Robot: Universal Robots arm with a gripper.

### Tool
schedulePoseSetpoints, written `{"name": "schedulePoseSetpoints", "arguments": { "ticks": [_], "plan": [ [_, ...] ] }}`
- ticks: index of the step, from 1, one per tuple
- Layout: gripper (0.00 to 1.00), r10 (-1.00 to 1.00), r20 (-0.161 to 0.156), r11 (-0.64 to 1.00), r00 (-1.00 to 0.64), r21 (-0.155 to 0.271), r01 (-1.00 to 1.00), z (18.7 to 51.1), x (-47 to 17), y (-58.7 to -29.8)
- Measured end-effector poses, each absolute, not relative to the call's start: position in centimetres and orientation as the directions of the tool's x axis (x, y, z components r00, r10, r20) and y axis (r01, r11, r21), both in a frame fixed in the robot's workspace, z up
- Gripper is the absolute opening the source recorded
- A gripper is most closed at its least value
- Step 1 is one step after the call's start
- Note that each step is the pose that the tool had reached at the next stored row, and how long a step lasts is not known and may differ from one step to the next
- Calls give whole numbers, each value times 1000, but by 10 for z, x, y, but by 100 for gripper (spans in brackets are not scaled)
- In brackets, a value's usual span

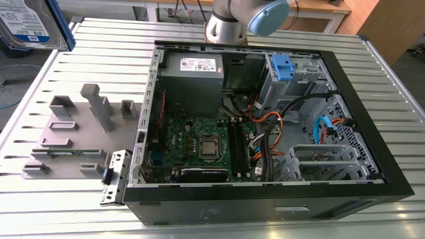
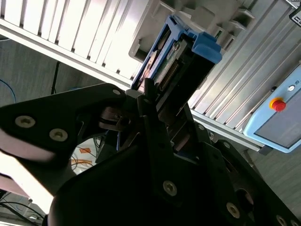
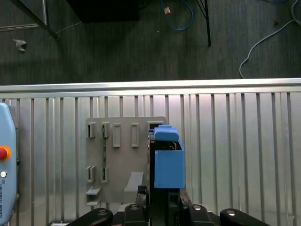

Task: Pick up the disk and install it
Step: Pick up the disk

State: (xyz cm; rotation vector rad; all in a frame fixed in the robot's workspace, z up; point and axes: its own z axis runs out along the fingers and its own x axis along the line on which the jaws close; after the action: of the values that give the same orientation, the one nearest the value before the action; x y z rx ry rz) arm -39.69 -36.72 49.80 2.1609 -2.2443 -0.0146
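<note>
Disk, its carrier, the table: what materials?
Disk: silvery bare metal body, white-and-blue label. Carrier: matte blue, evenly coloured, probably moulded plastic. Table: pale grey ribbed slats with bright sheen, likely aluminium.

- The black metal gripper [image 3: 161,200] clamps the disk [image 3: 168,165], a flat drive seen edge-on in a blue plastic carrier.
- Below it, a grey slotted fixture plate [image 3: 117,160] lies on the ribbed silver metal table [image 3: 235,141].
- A pale blue pendant with a red button [image 3: 5,160] rests on the table.
- A blue cable [image 3: 178,21] and a white cable [image 3: 265,40] lie on the dark floor [image 3: 117,47].
</note>
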Motion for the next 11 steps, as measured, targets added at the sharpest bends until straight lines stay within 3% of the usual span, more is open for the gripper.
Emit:
{"name": "schedulePoseSetpoints", "arguments": {
  "ticks": [11],
  "plan": [
    [35, -999, 12, 38, -38, 25, -999, 498, -391, -367]
  ]
}}
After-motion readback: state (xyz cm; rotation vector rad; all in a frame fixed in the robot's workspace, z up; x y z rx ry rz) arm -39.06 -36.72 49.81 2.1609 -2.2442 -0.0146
